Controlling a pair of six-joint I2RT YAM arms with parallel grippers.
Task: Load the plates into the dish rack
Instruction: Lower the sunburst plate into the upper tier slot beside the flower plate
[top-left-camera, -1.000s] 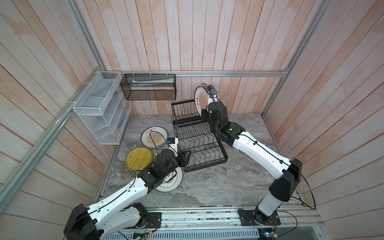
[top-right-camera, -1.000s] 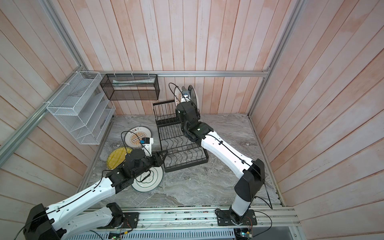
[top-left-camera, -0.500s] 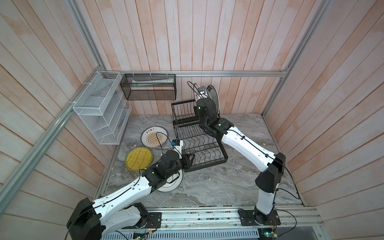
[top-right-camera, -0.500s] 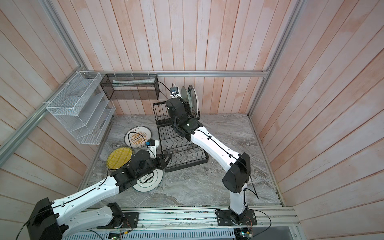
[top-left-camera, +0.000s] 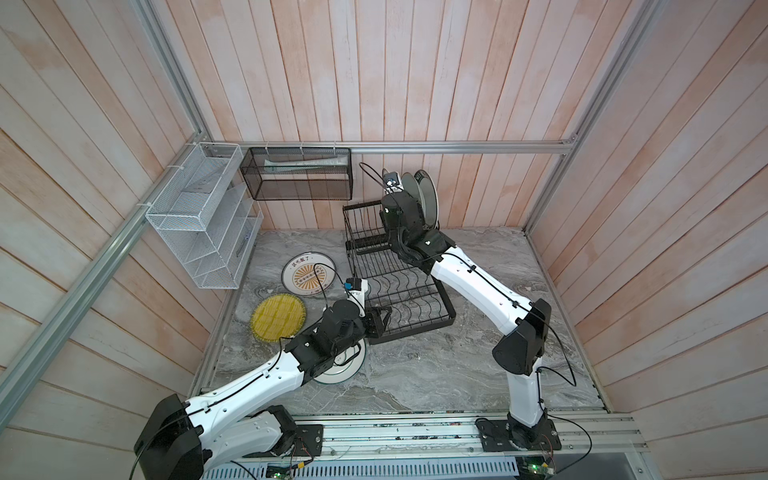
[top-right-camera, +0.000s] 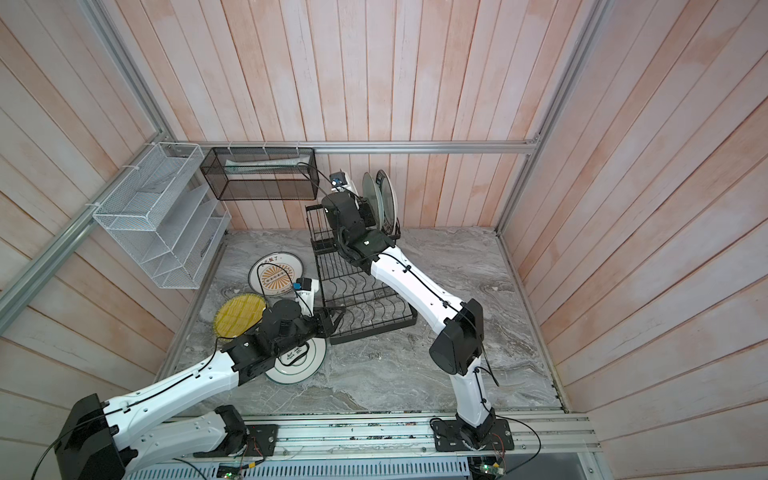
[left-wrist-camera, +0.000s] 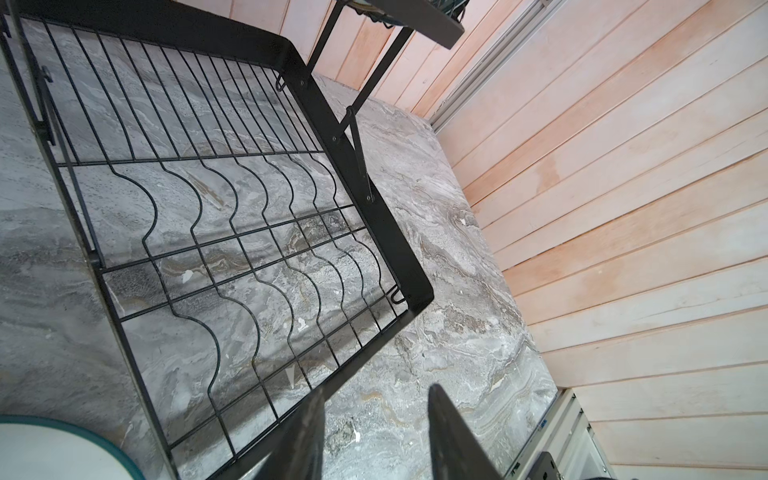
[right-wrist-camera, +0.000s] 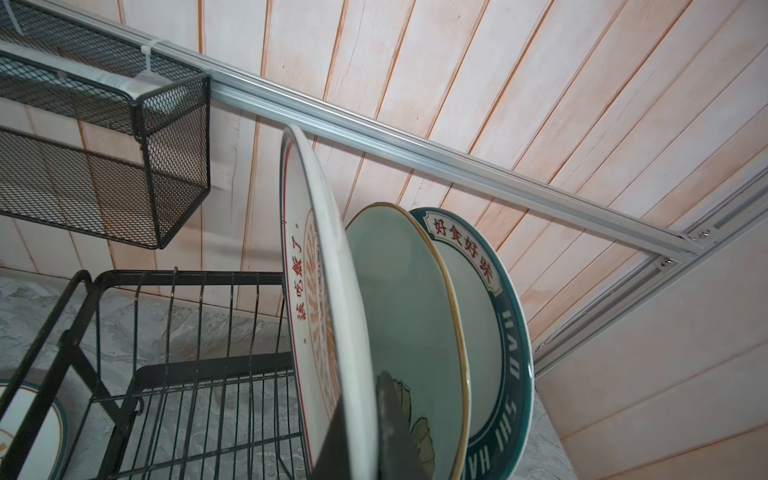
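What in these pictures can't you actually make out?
- Green-ringed plate: the left arm covers most of it in both top views; the left wrist view's edge cuts it off.
- Foot of the sunburst plate in the right gripper: cut off by the right wrist view's edge, so whether it sits in the rack is unclear.
- Pale thing in the black basket: blurred by mesh in both top views.
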